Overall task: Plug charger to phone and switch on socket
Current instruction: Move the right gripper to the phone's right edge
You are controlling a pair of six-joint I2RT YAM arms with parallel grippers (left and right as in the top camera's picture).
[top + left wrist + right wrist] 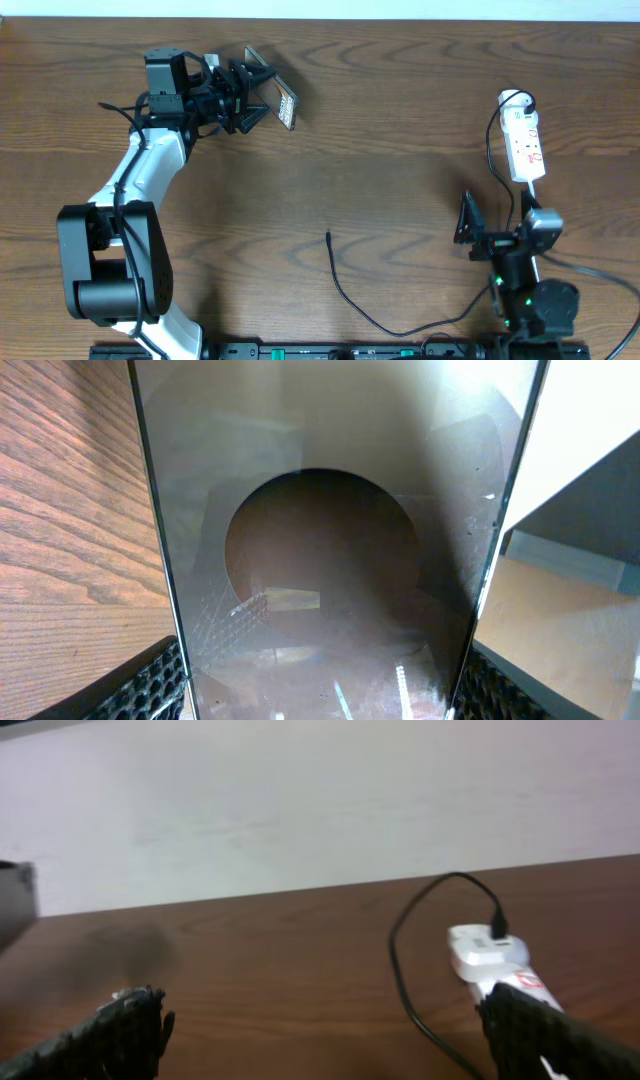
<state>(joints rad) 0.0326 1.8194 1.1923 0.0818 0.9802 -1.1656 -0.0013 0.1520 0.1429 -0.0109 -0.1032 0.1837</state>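
Even soft light, right wrist view blurry

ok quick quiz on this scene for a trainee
1. Which gripper holds the phone? A left, B right, C neither.
2. True or false: the charger tip is plugged into the phone.
3. Fill in: the right gripper, facing the socket, is ____ and empty.
Key: 1 A, the left gripper grips it by its two long edges. 2 false, the tip lies on the table, far from the phone. 3 open.
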